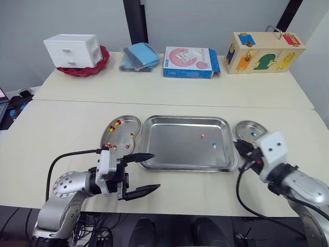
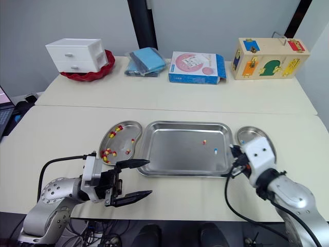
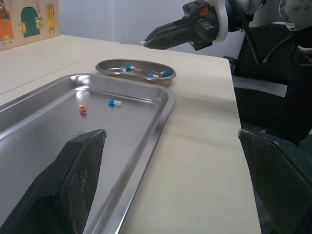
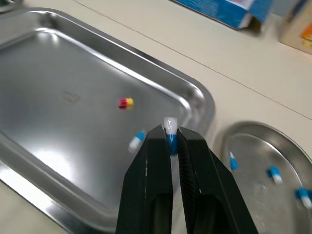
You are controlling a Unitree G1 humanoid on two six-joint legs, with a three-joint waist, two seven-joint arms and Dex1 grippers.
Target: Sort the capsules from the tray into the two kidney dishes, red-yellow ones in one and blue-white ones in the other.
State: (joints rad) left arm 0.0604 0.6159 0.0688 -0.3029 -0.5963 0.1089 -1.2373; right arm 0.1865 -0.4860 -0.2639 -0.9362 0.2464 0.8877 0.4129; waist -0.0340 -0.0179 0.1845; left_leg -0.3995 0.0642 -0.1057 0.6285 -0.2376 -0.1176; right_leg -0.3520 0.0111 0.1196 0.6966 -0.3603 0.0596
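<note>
Blue-white capsule [image 4: 169, 127] is clamped between fingertips of R gripper [image 4: 169, 135], held over right end of tray [image 4: 58, 63], near R kidney dish [image 4: 253, 146]. Red-yellow capsule [image 4: 125, 103] and second blue-white capsule [image 4: 137, 141] are seen lying in tray. L gripper [image 1: 156, 171] is held w/ fingers spread apart, just beside tray's front-left corner.

Bright even light, glare on tray [image 1: 175, 146]

No txt, brand or no. can be read anywhere on the table. Blue carton [image 2: 197, 67] at the back has small print on its top, next to a pink round graphic, & along one blue edge, but the letters are too small to make out. Wooden latch box [image 2: 271, 51] to its right shows coloured doors; any marks on them are illegible.
</note>
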